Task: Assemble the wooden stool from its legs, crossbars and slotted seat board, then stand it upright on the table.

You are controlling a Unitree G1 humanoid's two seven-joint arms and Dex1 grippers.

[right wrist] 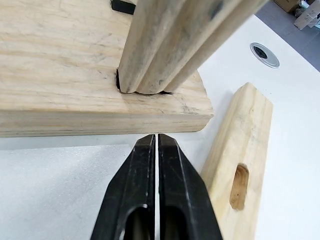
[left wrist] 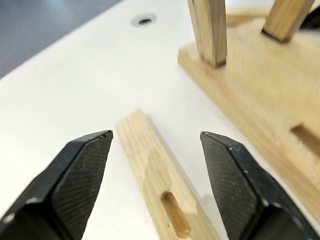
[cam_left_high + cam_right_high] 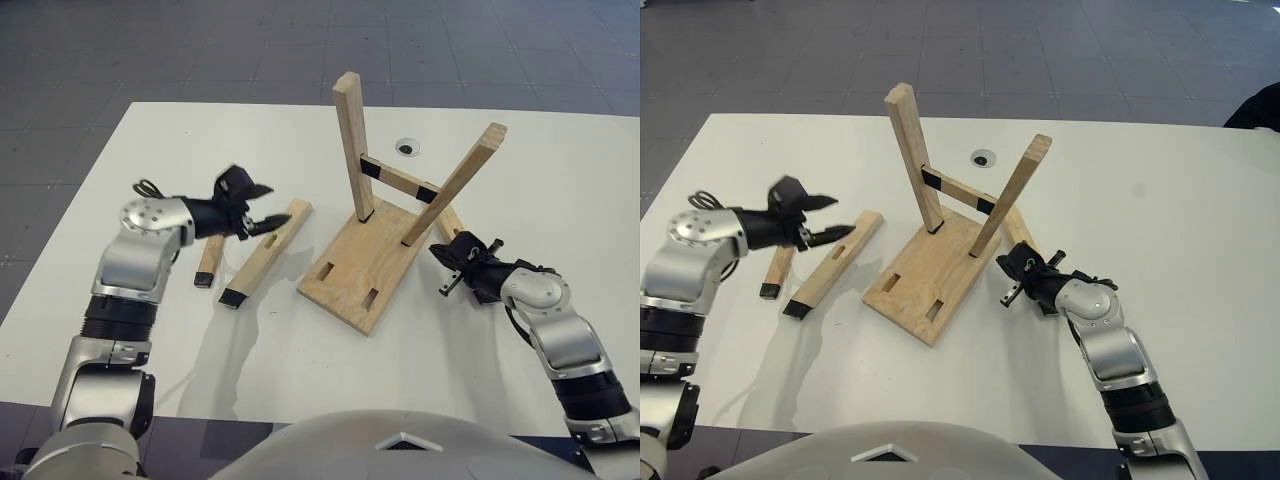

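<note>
White table [image 3: 560, 180], round cable grommet [image 3: 408, 148], grey tiled floor [image 3: 200, 50]

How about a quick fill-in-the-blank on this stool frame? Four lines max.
1. The seat board has ___ legs standing in it.
2. It also shows ___ empty slots.
3. The left gripper has its jaws ___ over a loose leg.
4. The right gripper has its jaws ___.
Missing words: two; two; open; shut.
</note>
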